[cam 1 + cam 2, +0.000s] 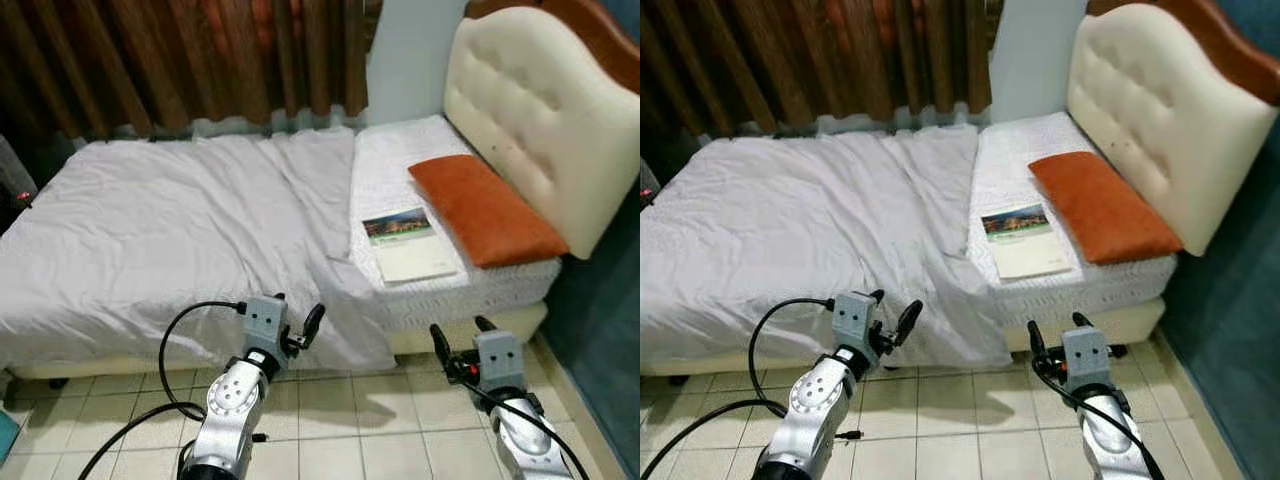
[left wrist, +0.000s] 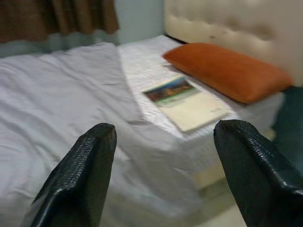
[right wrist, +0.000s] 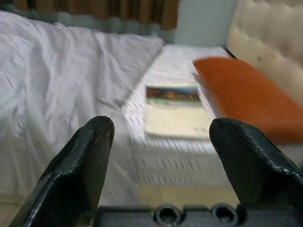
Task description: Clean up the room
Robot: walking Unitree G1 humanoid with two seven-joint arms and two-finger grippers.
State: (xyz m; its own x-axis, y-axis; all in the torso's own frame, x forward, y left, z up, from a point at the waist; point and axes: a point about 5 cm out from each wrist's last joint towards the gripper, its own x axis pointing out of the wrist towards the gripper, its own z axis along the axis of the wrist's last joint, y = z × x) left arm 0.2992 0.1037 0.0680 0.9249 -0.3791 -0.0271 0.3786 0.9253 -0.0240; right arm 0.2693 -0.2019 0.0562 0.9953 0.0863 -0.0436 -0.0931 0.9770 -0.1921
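Book: the book (image 1: pixel 408 245) lies flat at centre right of the head view, on the bare part of the mattress (image 1: pixel 385 180), just beside the orange pillow (image 1: pixel 485 208) and apart from it. I judge it the likeliest thing to clear, since the task names nothing.
Bedding: the grey sheet (image 1: pixel 170 230) covers the left and middle of the bed, crumpled, its folded edge ending just left of the book.
Left claw: the left claw (image 1: pixel 297 322) hovers at lower centre over the tiled floor (image 1: pixel 370 430), near the bed's edge, fingers spread wide, holding nothing.
Right claw: the right claw (image 1: pixel 462 338) hovers at lower right, below the mattress corner, fingers (image 3: pixel 83 170) parted and empty.
Step in hand: approach, by my reading; both claws are well short of the book.
How I'd do it well: I'd step closer first, then bring the right claw low over the near edge of the book and pinch that edge, since a flat cover gives no other hold.
Watch for: catching the sheet's fold, or nudging the pillow.
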